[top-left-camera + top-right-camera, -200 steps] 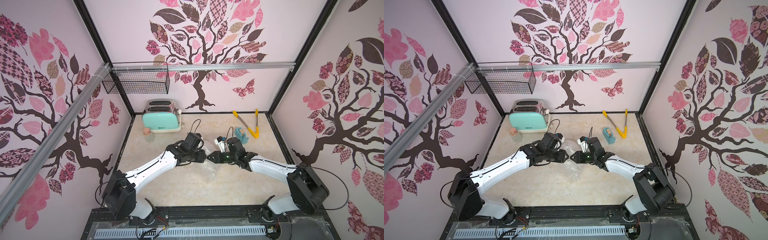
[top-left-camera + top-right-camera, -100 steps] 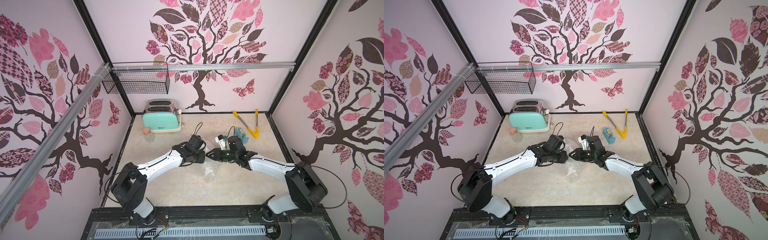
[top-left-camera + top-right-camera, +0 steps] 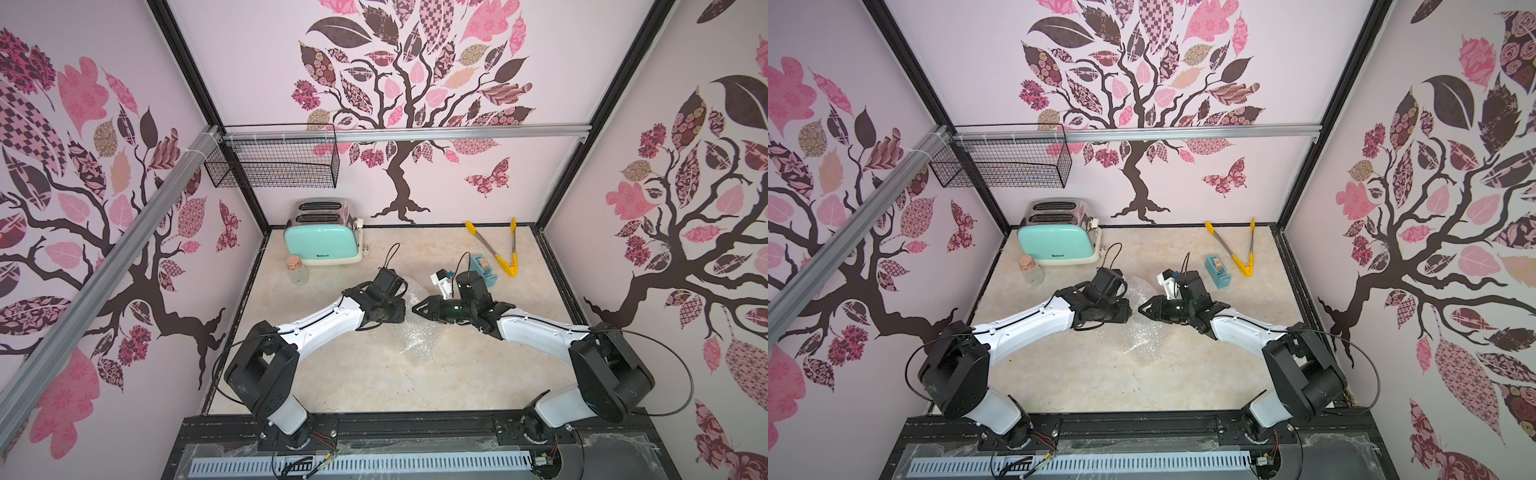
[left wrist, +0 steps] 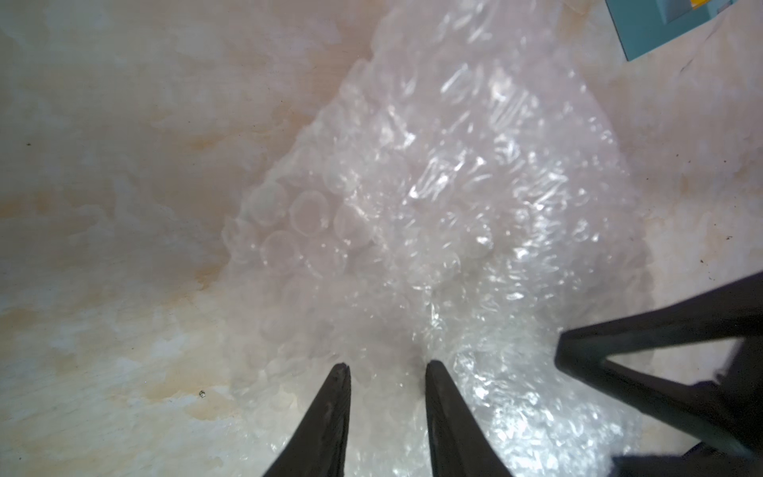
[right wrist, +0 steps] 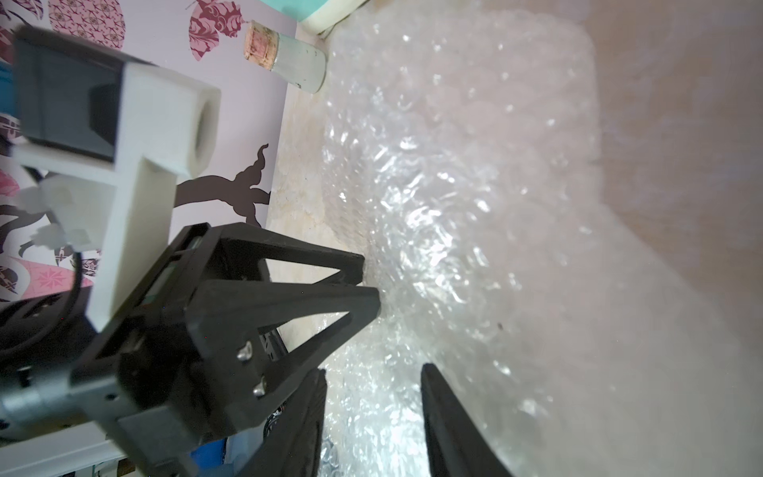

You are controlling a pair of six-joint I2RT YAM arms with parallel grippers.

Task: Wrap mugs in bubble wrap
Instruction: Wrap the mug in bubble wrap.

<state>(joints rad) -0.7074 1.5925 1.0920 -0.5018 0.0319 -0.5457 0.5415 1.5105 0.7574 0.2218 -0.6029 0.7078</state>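
I counted one beige marbled desk, one crumpled clear bubble wrap sheet lying mid-desk between both arms, one mint toaster, one pair of yellow tongs, one blue tape dispenser and one corked glass bottle. The wrist views showed the left fingers and right fingers, narrowly parted with their tips above the wrap. They held nothing, and I couldn't make out a mug.

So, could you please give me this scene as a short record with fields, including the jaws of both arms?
table: beige marble-look top
bubble wrap: crumpled at mid-table, between both arms
mug: not visible
left jaws: apart, nothing between them; above the wrap
right jaws: apart, nothing between them; above the wrap
far side: mint toaster, corked glass bottle, blue tape dispenser, yellow tongs
wall: black wire basket, hanging on rail
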